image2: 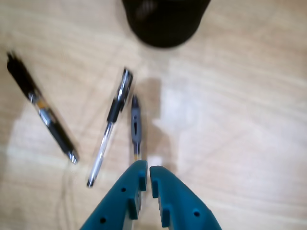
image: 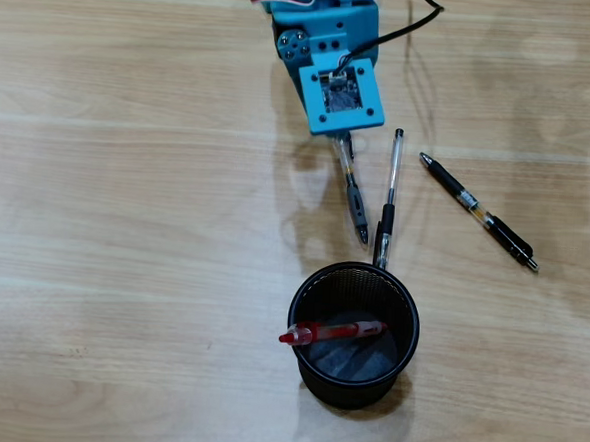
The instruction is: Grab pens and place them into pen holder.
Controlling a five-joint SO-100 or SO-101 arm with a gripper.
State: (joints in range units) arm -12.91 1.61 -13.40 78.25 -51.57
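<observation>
Pale wooden desk is carrying my work: my tool is empty above the grey-grip pen. One red pen is lying inside the mesh holder, two black pens beside.

Counter: pale wood-grain laminate. On it we list a black mesh pen holder standing upright; a clear pen with black grip lying just above the holder in the overhead view; and a black-and-clear pen lying diagonally, well apart to the right.
</observation>
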